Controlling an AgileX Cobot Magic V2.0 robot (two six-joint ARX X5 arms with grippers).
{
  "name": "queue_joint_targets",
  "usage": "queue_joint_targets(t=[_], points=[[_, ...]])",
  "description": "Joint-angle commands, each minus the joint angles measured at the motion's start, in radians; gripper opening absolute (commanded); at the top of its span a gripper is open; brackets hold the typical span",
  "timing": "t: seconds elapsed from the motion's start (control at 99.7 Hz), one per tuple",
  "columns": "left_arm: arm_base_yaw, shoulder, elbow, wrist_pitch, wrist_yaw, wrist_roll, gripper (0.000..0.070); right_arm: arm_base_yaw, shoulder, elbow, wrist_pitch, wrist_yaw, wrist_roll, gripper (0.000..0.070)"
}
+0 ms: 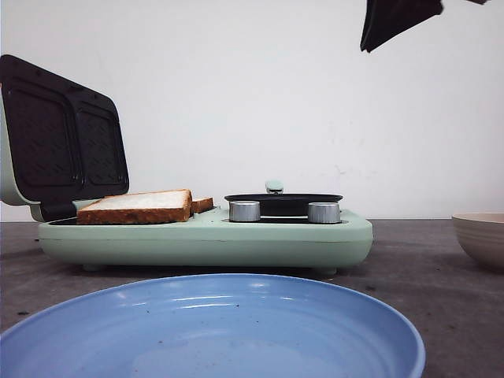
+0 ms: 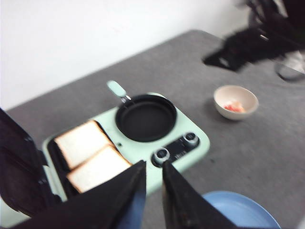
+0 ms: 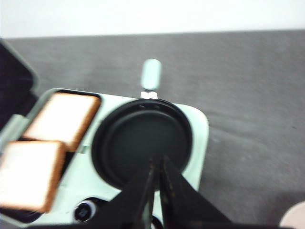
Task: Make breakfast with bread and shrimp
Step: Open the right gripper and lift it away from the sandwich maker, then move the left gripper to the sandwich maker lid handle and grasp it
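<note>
Two slices of white bread [image 1: 138, 206] lie side by side on the sandwich plate of a pale green breakfast maker [image 1: 205, 236], whose lid [image 1: 59, 142] stands open. They also show in the left wrist view [image 2: 97, 168] and the right wrist view [image 3: 64, 117]. Pink shrimp [image 2: 234, 106] lie in a beige bowl [image 2: 236, 98]. My left gripper [image 2: 153, 164] hangs high over the maker's front edge, its jaws a narrow gap apart and empty. My right gripper [image 3: 157, 161] is shut and empty, high above the black pan [image 3: 140, 140]; it also shows in the front view [image 1: 398, 20].
A blue plate [image 1: 213, 331] sits in front of the maker. The beige bowl [image 1: 480, 236] stands to the maker's right. The pan [image 1: 283, 203] has a green handle [image 3: 151, 74] pointing away. Two metal knobs [image 1: 244, 211] sit on the maker's front.
</note>
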Motion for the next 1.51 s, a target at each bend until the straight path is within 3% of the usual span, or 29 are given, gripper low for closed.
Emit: queue_joint_targets(t=[0.0,0.211,0.401,0.612,0.903,1.023,1.204,1.344,1.415,1.495], points=[[-0.007,0.014,0.020,0.018,-0.040,0.036,0.0011,0.015,-0.075,-0.038,0.065,-0.016,-0.066,0.0010],[0.018,0.061,0.020,0.114,-0.155,0.087,0.0010,0.018,-0.320,-0.177,0.123,-0.078,-0.145,0.0010],[0.109,0.134,0.020,0.330,-0.181,0.194,0.0010,0.018,-0.471,-0.204,0.090,-0.115,-0.143,0.0010],[0.279,0.232,0.025,0.566,-0.181,0.249,0.0009,0.022,-0.550,-0.204,0.063,-0.168,-0.127,0.0010],[0.566,0.339,0.080,0.560,-0.171,0.179,0.0009,0.022,-0.588,-0.204,-0.047,-0.204,-0.117,0.0010],[0.699,0.372,0.087,0.498,-0.073,0.046,0.0009,0.022,-0.596,-0.204,-0.053,-0.245,-0.115,0.0010],[0.875,0.457,0.087,0.364,0.221,-0.182,0.0009,0.022,-0.613,-0.204,-0.055,-0.286,-0.110,0.0010],[0.938,0.530,0.087,0.255,0.361,-0.265,0.0015,0.022,-0.623,-0.204,-0.053,-0.296,-0.106,0.0010],[0.949,0.554,0.087,0.220,0.401,-0.269,0.0061,0.022,-0.626,-0.204,-0.053,-0.300,-0.106,0.0010],[0.956,0.577,0.087,0.202,0.443,-0.269,0.0189,0.022,-0.631,-0.204,-0.054,-0.316,-0.106,0.0010]])
